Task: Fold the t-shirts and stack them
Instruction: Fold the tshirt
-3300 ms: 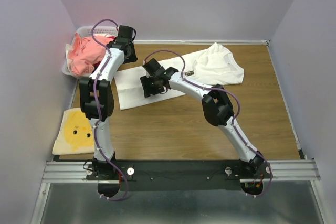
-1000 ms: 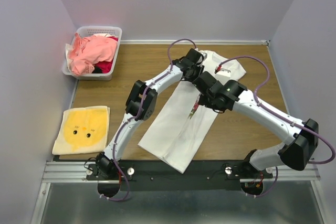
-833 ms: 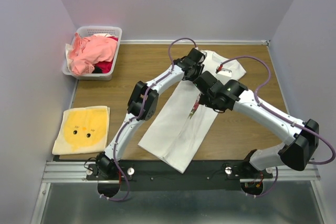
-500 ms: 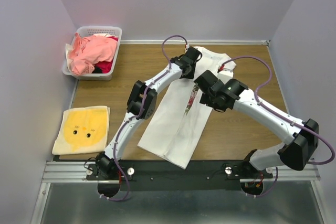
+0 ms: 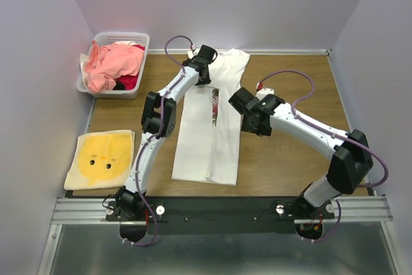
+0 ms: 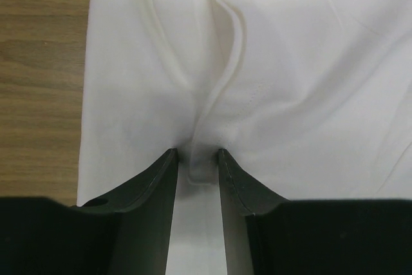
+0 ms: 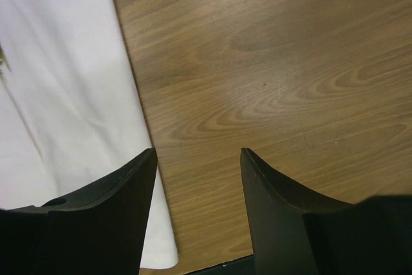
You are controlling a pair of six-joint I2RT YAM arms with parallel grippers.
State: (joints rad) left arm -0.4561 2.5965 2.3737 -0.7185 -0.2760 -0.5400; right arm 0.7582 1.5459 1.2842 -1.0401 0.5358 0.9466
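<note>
White cotton ridge loose between left gripper [image 6: 196, 156] fingers; the white t-shirt [image 5: 206, 140] bunches into a soft crease there. Right gripper [image 7: 198, 152] spread over bare wood desk [image 5: 283, 172], just beside the tee's right edge. Tee lies flat as a long narrow strip, floral print [image 5: 214, 104] showing in the centre slit. White lattice basket [image 5: 138, 37] at far left holds salmon-pink t-shirt [image 5: 112, 62] over red t-shirt [image 5: 131, 82]. Yellow folded cloth [image 5: 103, 158] at near left. A second ago the strip lay diagonal; now it is straight and shifted left.
</note>
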